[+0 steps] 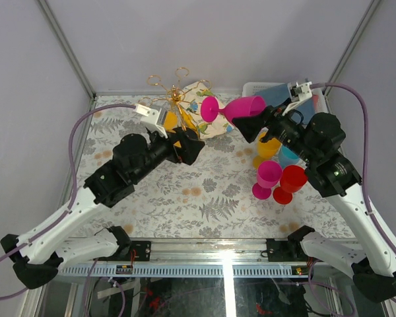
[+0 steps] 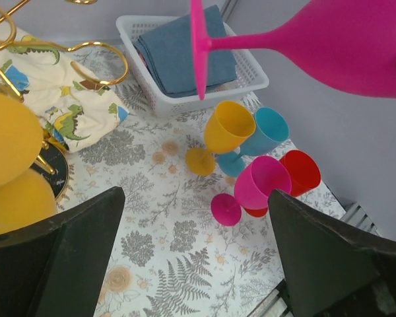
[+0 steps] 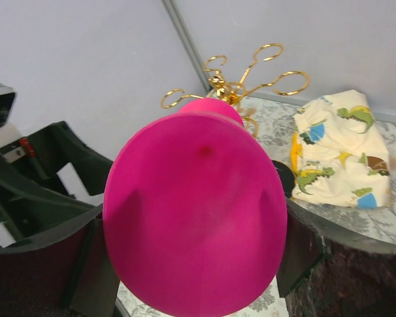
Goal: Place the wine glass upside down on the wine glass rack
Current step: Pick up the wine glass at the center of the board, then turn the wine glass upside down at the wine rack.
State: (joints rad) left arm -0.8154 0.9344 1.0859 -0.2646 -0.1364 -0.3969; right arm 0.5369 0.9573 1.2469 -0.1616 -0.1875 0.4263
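Clamped the right end effector [image 1: 256,119] round the bowl of the magenta wine glass [image 1: 241,107], pinching it from both sides. Held it sideways in the air over the far right of the table [image 1: 204,198], well above the surface, with the round foot aimed left at the wine glass rack [image 1: 177,96]. Not yet on the rack, then, and not yet inverted. Found the rack at the far middle-left, a fan of gold loops round a post, with yellow glasses [image 2: 10,139] already on its near side. Moved the left end effector [image 1: 185,146] toward the held glass's foot and stem, spread wide and gripping nothing. Left four spare glasses [image 1: 269,173] grouped on the table at the right, a white basket [image 2: 251,72] with a blue cloth at the far right, and a dinosaur-print cloth [image 3: 336,152] lying by the rack's base.

Judged the step in hand as the handover of the glass to the left end effector. Called first for the left to close on the foot end and the right to let go, then for a wrist roll to bring the foot uppermost and the rim down, done out in open air, away from the wire. Then for a level approach with the stem lined up on the mouth of an empty curl, probably a far or right-hand one, clear of the yellow glasses. Wanted the stem slid in sideways, the foot lowered onto the wire, and no letting go before a settled seat there. Risked a clash with the left arm, close by the rack, and a snag of the foot on a neighbouring curl.
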